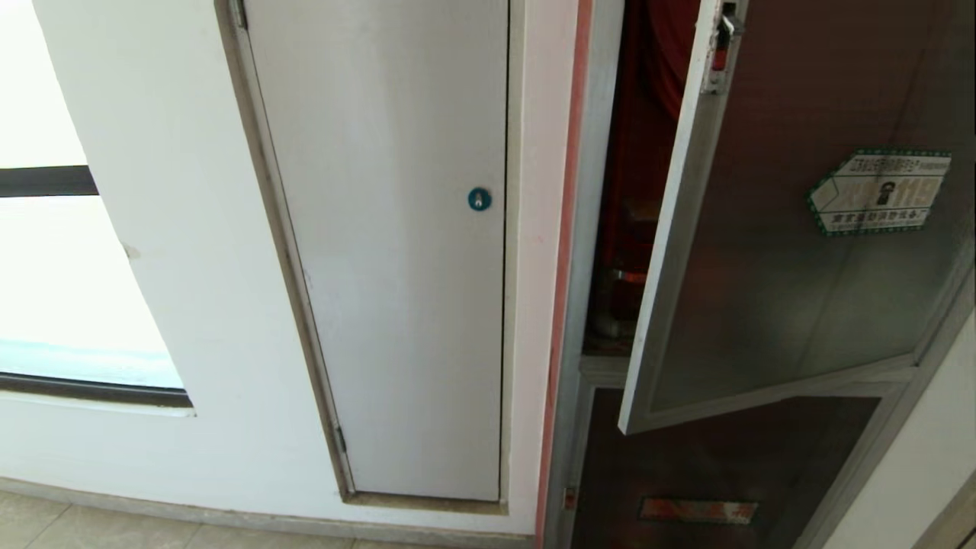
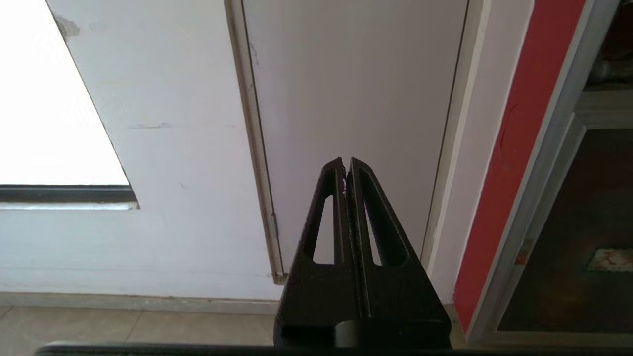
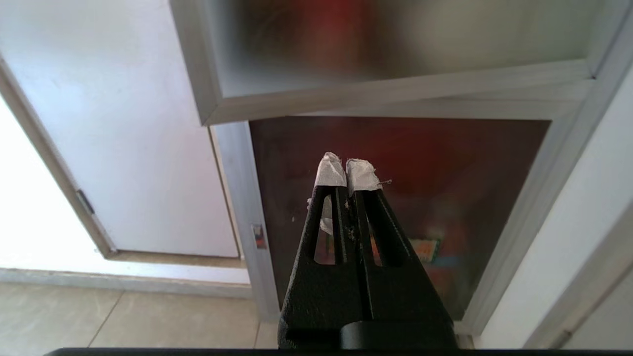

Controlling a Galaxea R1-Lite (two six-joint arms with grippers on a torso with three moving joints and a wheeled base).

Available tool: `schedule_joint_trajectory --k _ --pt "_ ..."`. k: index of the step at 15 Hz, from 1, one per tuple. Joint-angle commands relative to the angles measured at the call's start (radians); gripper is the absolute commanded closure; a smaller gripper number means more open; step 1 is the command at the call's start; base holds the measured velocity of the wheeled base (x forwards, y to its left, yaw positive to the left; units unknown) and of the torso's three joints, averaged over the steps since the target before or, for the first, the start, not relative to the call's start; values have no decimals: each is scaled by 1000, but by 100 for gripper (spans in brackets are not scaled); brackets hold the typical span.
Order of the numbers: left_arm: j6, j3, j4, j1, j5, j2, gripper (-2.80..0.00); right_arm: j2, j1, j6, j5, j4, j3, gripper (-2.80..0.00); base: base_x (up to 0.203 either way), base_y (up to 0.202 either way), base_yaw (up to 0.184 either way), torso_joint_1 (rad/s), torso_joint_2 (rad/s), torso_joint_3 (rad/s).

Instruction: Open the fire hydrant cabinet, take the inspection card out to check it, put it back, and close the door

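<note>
The fire hydrant cabinet (image 1: 602,229), silver-framed, stands at the right with red gear showing in the gap. Its door (image 1: 778,290), dark glass with a green-bordered hexagonal sticker (image 1: 881,191) and a metal latch with a red tab (image 1: 720,46), hangs partly open, swung out toward me. The inspection card is out of view. My left gripper (image 2: 345,163) is shut and empty, pointing at the white door. My right gripper (image 3: 346,165), its tips wrapped in white tape, is shut and empty, low before the lower dark panel (image 3: 420,198), under the door's bottom rail (image 3: 395,94).
A plain white door (image 1: 396,252) with a blue round lock (image 1: 479,199) fills the wall to the left. A bright window (image 1: 53,267) lies further left. The lower dark panel carries an orange label (image 1: 698,509). Tiled floor (image 1: 91,526) runs along the wall's foot.
</note>
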Motion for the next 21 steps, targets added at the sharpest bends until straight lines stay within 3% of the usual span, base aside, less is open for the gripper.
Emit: schedule_joint_trajectory --k 1,21 --pt "0 28 -1 0 -1 1 0 -1 0 0 0 0 0 0 196 0 0 2 -1 3" --pt "0 28 -1 0 -1 1 0 -1 0 0 0 0 0 0 196 0 0 3 3 2"
